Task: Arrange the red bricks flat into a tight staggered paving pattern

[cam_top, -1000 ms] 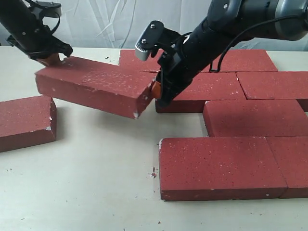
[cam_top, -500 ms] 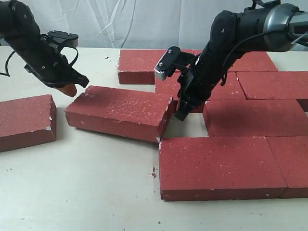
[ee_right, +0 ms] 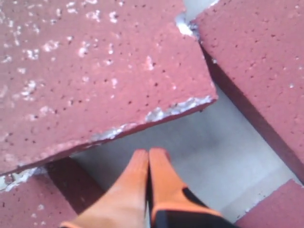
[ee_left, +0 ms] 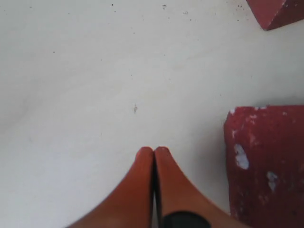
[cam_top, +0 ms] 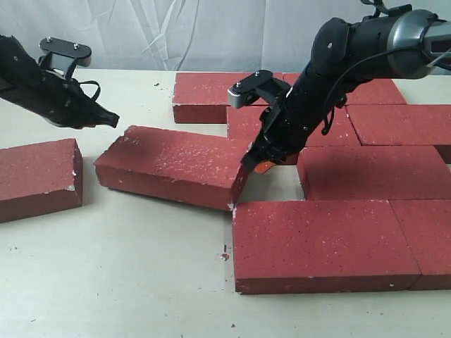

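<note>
Brick (cam_top: 176,165) lies askew on the desk (cam_top: 141,274); left hand (cam_top: 111,121) at its ten o'clock, right hand (cam_top: 258,166) at three, both pinched together, empty.

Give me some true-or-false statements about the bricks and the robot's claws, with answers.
1. The left gripper and the right gripper are both shut. True.
2. The left gripper holds a brick. False: it holds nothing.
3. The middle brick sits snug in the pattern. False: it lies askew, with a gap at its end, where the right gripper points.
4. A lone brick lies on the left of the exterior view, apart from the others. True.
</note>
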You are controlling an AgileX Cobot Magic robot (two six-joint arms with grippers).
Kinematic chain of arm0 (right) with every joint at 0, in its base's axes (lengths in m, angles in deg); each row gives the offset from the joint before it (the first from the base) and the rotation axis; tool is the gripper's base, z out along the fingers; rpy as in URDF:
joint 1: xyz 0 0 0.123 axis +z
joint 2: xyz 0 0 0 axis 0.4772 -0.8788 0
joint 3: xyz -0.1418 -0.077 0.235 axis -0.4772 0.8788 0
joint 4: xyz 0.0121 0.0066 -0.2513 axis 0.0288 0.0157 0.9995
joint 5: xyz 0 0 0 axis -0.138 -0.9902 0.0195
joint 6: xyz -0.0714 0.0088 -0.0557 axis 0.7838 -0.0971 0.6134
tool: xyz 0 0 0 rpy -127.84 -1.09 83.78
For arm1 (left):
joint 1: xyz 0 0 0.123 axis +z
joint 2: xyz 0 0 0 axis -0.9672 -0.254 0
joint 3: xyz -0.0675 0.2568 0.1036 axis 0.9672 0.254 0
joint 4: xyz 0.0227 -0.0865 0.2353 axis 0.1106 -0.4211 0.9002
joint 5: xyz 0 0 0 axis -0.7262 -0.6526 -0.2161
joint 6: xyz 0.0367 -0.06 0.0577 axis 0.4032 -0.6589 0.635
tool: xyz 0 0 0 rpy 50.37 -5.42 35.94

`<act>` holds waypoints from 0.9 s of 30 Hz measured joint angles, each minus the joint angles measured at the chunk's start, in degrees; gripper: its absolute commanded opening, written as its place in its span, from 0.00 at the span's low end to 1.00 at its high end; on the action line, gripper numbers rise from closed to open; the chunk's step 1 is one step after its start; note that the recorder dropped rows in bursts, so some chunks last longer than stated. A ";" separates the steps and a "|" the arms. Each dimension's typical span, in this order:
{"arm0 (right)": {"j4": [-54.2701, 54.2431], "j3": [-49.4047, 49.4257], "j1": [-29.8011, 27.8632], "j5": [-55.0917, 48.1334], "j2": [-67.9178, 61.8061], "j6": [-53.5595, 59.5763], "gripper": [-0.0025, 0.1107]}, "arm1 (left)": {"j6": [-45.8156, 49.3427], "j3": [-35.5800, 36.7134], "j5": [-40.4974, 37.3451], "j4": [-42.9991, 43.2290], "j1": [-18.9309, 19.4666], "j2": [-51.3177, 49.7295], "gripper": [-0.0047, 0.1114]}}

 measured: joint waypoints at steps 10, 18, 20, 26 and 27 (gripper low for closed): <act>-7.33 0.10 0.00 9.69 -1.39 2.51 0.01 | 0.90 0.00 1.56 -1.08 0.00 -2.45 0.04; -12.36 0.10 0.00 12.06 -4.33 8.34 0.01 | 0.90 0.00 2.76 -1.08 0.00 -5.01 0.04; -12.03 -0.15 0.00 8.46 -3.67 8.59 0.01 | 1.07 0.00 2.76 -1.08 0.00 -5.23 0.04; -6.78 -0.25 0.00 -1.87 -1.47 8.78 0.01 | 1.32 0.00 1.94 -1.08 0.00 -5.23 0.04; -6.31 -0.25 0.00 -2.42 -1.47 8.78 0.01 | 1.32 0.00 1.24 -0.76 0.00 -5.23 0.04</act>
